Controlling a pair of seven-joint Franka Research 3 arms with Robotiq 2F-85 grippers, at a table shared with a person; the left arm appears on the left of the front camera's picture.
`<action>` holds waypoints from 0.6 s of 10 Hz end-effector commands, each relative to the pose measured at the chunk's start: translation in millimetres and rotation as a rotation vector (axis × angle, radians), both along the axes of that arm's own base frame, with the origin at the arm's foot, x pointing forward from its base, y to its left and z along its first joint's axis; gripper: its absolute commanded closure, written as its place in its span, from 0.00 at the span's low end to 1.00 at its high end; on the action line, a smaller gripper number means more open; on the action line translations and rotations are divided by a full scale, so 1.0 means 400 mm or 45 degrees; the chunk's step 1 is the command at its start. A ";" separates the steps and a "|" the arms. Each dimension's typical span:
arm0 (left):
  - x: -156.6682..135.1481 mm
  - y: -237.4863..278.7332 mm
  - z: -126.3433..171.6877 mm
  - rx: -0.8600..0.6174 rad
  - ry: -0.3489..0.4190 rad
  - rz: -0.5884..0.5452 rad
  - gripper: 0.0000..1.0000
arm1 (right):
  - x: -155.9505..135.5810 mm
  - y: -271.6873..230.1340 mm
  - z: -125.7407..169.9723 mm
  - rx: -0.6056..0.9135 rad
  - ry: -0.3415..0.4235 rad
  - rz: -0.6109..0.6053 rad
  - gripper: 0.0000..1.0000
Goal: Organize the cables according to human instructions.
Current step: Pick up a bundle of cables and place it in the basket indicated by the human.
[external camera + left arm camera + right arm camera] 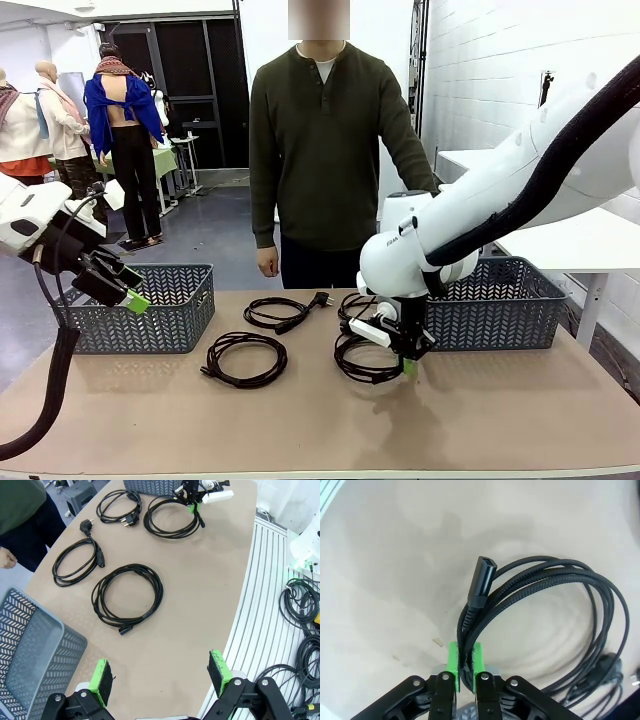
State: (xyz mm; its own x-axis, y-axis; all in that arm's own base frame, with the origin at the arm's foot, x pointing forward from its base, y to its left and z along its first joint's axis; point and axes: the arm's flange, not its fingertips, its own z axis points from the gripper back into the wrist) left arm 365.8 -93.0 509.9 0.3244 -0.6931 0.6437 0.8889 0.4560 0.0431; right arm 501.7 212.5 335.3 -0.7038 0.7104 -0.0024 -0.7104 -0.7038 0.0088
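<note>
— judging by the right wrist view, what have the jaws of the right gripper (408, 362) got?
— they're pinched narrow on several strands of 1 coiled black power cord (540, 585), just below its chunky plug end (482, 580). the bundle lies on the tan table (450, 420), right of the middle, just beside the grey lattice basket (500, 310) at the far right corner.
— and the other 3 cords?
— flat on the table. 1 lies left of the middle (245, 358) and 1 beyond it toward the far edge (280, 312). 1 is close behind the gripped bundle (352, 303); i can't tell whether those 2 touch.
— the left gripper (162, 680)?
— jaws wide, holding nothing, hanging over the left edge by the second grey basket (160, 320).
— so how should the lift go?
— i'd raise it straight and slow, so the loops hang together and don't drag the neighbour. the person in the dark olive sweater (320, 150) stands at the far edge with one arm down and the other held out toward the right basket, its hand hidden behind my right arm, so the right basket is only my guess. i'd carry the loops well above the rim before opening.
</note>
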 end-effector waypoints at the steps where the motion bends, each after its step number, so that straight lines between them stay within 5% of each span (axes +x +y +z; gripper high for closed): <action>1: 0.007 0.005 -0.001 -0.017 -0.001 -0.024 0.00 | -0.021 -0.004 0.062 0.046 0.015 -0.060 1.00; 6: 0.007 0.005 -0.001 -0.017 -0.001 -0.024 0.00 | -0.022 0.018 0.278 0.069 0.051 -0.300 1.00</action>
